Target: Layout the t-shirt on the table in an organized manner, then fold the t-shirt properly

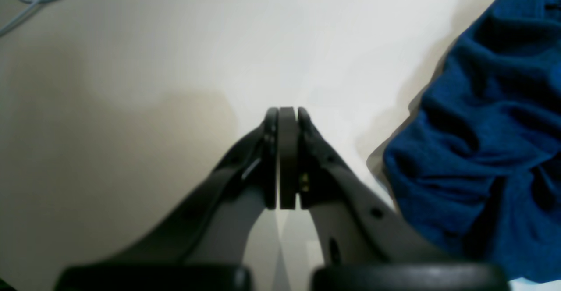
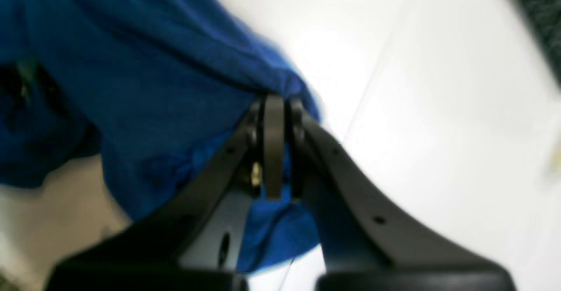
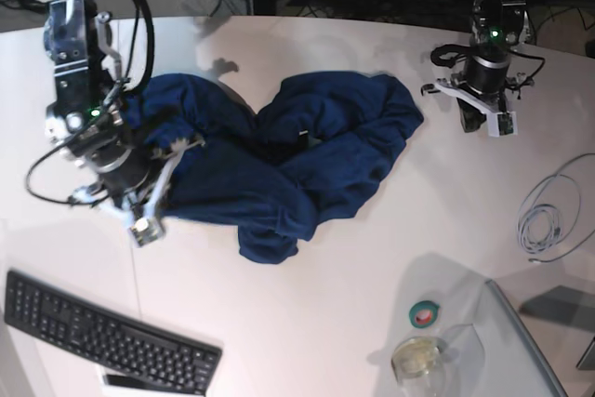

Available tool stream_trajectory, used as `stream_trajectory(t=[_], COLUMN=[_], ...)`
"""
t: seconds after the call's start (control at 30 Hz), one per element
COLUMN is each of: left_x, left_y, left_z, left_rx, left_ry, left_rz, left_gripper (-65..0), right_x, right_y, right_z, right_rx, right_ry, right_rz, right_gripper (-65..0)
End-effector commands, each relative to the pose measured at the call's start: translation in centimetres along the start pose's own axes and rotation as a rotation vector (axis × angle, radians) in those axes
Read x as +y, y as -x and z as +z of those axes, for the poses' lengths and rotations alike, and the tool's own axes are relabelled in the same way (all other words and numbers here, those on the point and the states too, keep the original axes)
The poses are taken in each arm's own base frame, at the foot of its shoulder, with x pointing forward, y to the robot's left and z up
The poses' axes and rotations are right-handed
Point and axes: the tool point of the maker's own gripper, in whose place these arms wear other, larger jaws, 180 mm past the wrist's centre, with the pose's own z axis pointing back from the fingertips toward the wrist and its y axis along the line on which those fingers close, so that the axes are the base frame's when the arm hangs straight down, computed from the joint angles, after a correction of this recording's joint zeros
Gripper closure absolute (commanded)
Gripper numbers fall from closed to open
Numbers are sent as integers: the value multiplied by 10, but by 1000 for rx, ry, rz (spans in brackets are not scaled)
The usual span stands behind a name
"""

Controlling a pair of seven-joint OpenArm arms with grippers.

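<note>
A crumpled navy t-shirt (image 3: 279, 165) is lying bunched across the middle of the white tabletop (image 3: 372, 258), its long axis running roughly from 9 o'clock to 3 o'clock in the base view, with a rounded lobe of cloth drooping toward 6 o'clock; which end is the collar cannot be told from the folds. At the 9 o'clock edge of the heap, the right gripper (image 2: 275, 150) is pinching the fabric, its fingers (image 2: 274, 142) clenched on a fold of blue cloth that is spreading out to the left of them in the right wrist view. At 2 o'clock, the left gripper (image 1: 287, 159) is hanging over bare tabletop with its fingers (image 1: 287, 150) pressed flat together and gripping nothing, the shirt's edge lying just beside it toward 3 o'clock in its own wrist view. A black keyboard (image 3: 107, 339) is sitting at 7 o'clock, well apart from the shirt, while a roll of green tape (image 3: 426, 313) and a clear glass jar (image 3: 416, 360) are standing near 5 o'clock and a coil of grey cable (image 3: 550, 216) is resting at 4 o'clock
</note>
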Motion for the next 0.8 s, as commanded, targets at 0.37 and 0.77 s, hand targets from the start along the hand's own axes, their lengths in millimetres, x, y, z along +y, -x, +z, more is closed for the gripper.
stream_trajectory(t=[0.37, 0.77], left_x=[-72, -187], left_y=[-40, -76], left_z=[6, 7], left_rx=[-118, -201], left_ry=[183, 429], left_rz=[-58, -60], left_gripper=[0, -319], right_x=[-99, -86], right_y=[-88, -56], right_z=[47, 42], right_rx=[-257, -184], right_ry=[252, 226], right_rz=[-64, -69], right_gripper=[-3, -3])
